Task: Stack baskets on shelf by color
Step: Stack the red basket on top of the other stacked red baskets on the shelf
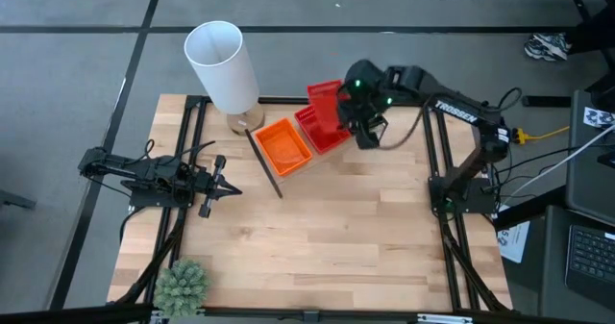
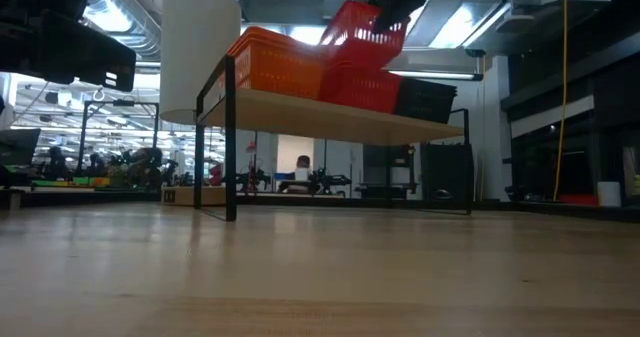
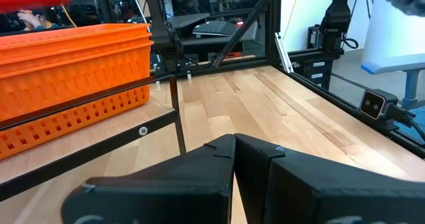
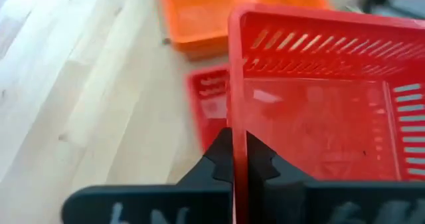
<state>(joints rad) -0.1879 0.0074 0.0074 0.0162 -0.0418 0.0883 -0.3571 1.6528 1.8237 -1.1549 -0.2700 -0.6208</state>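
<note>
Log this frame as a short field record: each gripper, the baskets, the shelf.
right gripper: shut on rim of a red basket, held tilted above the shelf
left gripper: shut, holding nothing, over the table's left side
shelf: orange stack, red stack, black basket
other: white cylinder, green plant

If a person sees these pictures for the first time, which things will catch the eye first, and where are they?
The eye goes first to the red basket, held tilted above the shelf at the table's far side, its wall pinched in the right end effector. Under it sit a red stack and, beside that, an orange stack. A tall white cylinder stands just behind the shelf, while the left end effector rests shut at the table's left.
</note>
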